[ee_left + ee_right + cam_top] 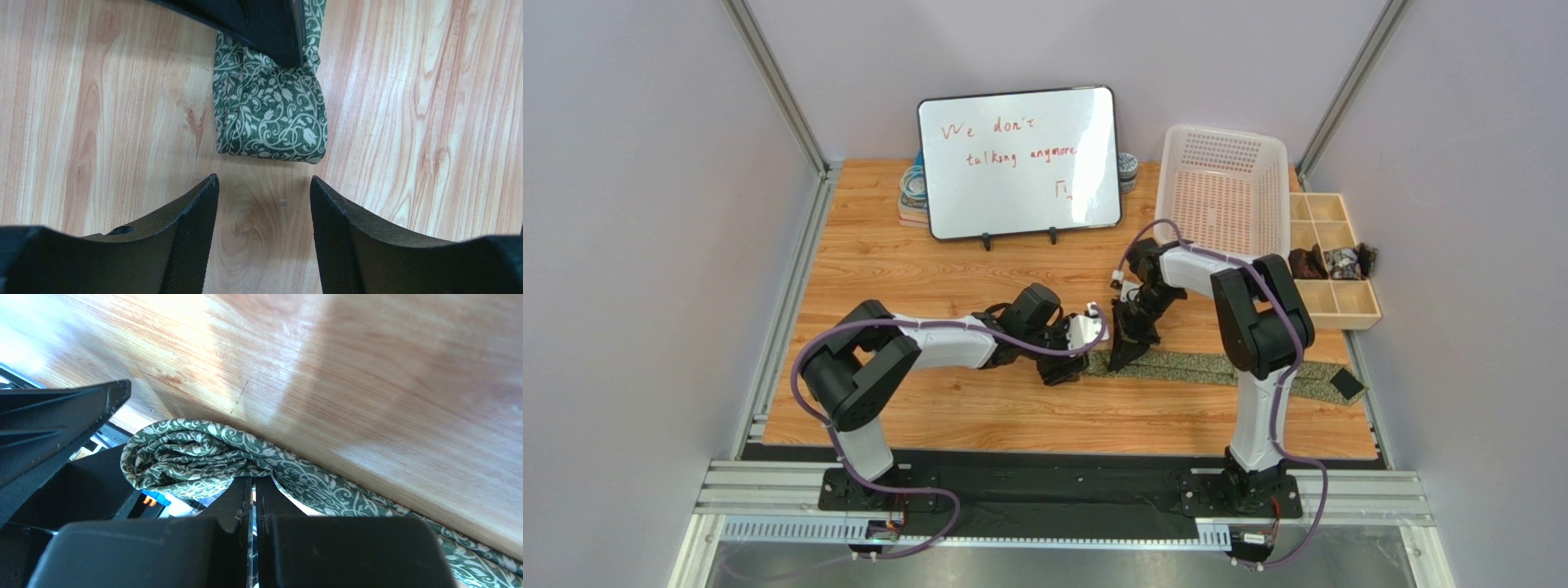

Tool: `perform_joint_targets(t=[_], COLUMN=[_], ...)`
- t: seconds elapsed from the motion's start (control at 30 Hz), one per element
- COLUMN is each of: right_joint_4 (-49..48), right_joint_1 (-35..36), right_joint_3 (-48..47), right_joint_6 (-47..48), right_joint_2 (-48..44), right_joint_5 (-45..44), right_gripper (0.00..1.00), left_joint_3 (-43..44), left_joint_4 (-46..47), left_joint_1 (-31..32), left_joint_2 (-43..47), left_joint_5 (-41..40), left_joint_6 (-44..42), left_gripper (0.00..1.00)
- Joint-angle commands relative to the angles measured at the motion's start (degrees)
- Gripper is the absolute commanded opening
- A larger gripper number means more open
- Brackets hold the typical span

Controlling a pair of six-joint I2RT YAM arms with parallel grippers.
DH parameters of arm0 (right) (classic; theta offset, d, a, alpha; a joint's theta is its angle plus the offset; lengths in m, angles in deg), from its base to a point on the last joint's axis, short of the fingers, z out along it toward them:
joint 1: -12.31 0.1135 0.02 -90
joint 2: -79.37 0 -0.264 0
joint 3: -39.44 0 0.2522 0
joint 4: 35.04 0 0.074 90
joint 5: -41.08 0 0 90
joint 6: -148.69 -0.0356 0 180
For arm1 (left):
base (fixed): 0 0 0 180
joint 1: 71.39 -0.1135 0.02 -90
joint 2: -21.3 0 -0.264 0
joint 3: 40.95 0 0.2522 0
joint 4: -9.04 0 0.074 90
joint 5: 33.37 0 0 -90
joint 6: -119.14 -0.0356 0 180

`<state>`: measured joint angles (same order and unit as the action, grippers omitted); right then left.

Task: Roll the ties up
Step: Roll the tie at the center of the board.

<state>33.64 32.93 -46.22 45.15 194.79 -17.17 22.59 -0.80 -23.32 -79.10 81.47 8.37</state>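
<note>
A green tie with a pale vine pattern [1210, 365] lies along the table's front right. Its left end is rolled into a small bundle [270, 110], also in the right wrist view [184, 456]. My right gripper [1127, 349] is shut on the tie at the roll, with a thin strip of cloth between its pads [253, 496]. My left gripper [264, 184] is open and empty, just short of the roll's folded end, its fingers [190, 220] apart over bare wood. In the top view the left gripper [1078, 349] sits just left of the roll.
A whiteboard [1020, 159] stands at the back centre. A pink basket [1222, 184] and a wooden compartment tray [1333, 251] holding dark rolled ties stand at the back right. The tie's dark wide end [1347, 385] lies near the right edge.
</note>
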Motion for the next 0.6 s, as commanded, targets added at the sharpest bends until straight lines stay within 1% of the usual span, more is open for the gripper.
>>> perform_joint_targets(t=[0.0,0.33,0.57], right_joint_4=[-5.9,-6.6,-6.6], right_joint_1=[1.0,2.5,2.5], right_joint_3=[0.7,-1.4,-1.6], right_joint_6=[3.6,3.9,4.1], right_joint_2=[5.5,6.5,6.8], right_joint_5=[-14.5,-9.9,-9.6], right_gripper=[0.0,0.0,0.0], left_joint_3=[0.8,4.2,5.5], left_joint_4=[5.0,7.1,6.8], left_joint_1=[0.0,1.3,1.8], left_joint_2=[1.2,-0.8,-3.2], left_joint_5=[3.4,5.9,6.8], left_joint_6=[-0.5,-1.9,-2.5], left_gripper=[0.63,0.59,0.59])
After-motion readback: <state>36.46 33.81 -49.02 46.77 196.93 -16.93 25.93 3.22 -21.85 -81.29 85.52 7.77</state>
